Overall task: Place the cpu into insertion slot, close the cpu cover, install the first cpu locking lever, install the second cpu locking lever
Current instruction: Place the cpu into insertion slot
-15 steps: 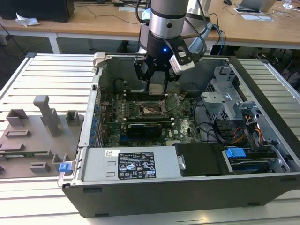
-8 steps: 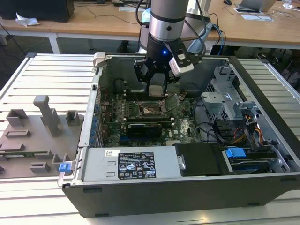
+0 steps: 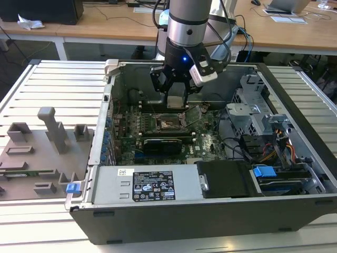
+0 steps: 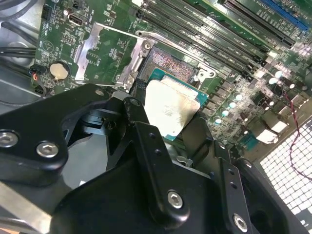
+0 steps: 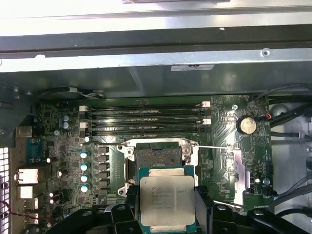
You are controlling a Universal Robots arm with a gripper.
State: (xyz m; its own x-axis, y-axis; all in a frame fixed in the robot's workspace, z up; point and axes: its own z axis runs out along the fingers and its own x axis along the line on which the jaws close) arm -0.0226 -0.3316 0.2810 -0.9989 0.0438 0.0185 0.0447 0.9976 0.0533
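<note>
The gripper (image 3: 176, 104) hangs inside the open computer case (image 3: 184, 221), in the upper middle of the exterior view, and it is pressed in on the cpu (image 5: 167, 201). In the first wrist view its two black fingers (image 5: 131, 207) pinch the chip by two opposite edges, silver top toward the camera, with the other two edges free.

Just past the chip's far edge lies the insertion slot (image 5: 158, 157), its dark pin field bare. The chip overlaps the slot's near rim in that view (how high above it, I cannot tell). The cpu cover (image 4: 89, 46) is swung open and lies to one side of the slot, so the socket mouth is unobstructed. A thin lever rod (image 5: 219, 146) runs from the slot's corner toward the cover. The memory slots (image 5: 146, 119) crowd the slot's far side.

In the exterior view a black memory module (image 3: 163, 143) sits just below the socket and the power supply (image 3: 147, 184) fills the lower middle. A drive cage (image 3: 253, 100) stands to the right, and a grey fixture tray (image 3: 37, 153) rests on the slatted table (image 3: 58, 84) at the exterior view's left.
</note>
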